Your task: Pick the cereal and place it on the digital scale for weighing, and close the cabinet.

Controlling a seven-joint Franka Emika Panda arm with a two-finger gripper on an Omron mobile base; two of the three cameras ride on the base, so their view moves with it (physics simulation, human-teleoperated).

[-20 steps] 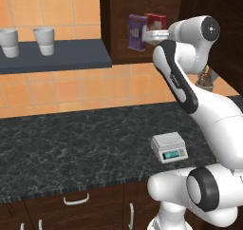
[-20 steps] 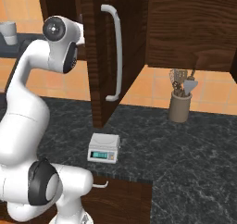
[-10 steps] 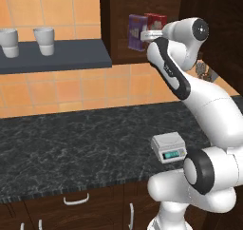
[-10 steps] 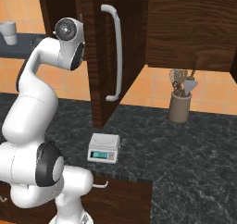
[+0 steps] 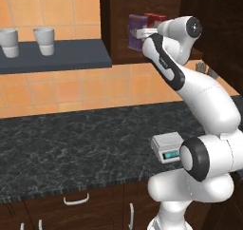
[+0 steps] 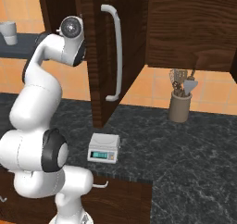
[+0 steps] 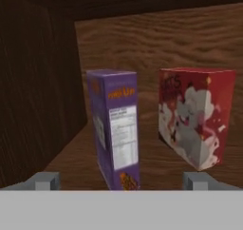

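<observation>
The cereal [image 7: 116, 134], a purple box, stands upright on the wooden shelf inside the cabinet [image 5: 116, 24], to the left of a red box [image 7: 197, 115]. My gripper [image 7: 121, 182] is open, its fingertips [image 7: 45, 180] set wide apart, and the purple box stands just ahead, between their lines. From the left base view, the gripper [image 5: 136, 33] is at the cabinet's opening, right in front of the cereal [image 5: 135, 27]. The cabinet door [image 6: 99, 56] hangs open with its silver bar handle [image 6: 115, 52]. The digital scale [image 5: 167, 147] sits on the black counter below, also the scale [image 6: 103, 148] under the door.
A dark wall shelf [image 5: 61, 55] at the left carries two white cups [image 5: 9, 42]. A utensil holder [image 6: 179, 105] stands at the back right of the counter [image 6: 185, 149]. Drawers with curved handles [image 5: 76, 199] run under the counter's front edge.
The arm has stretched a little further toward the cabinet shelf, bringing the hand closer to the purple box. The boxes, scale and door have not moved.
</observation>
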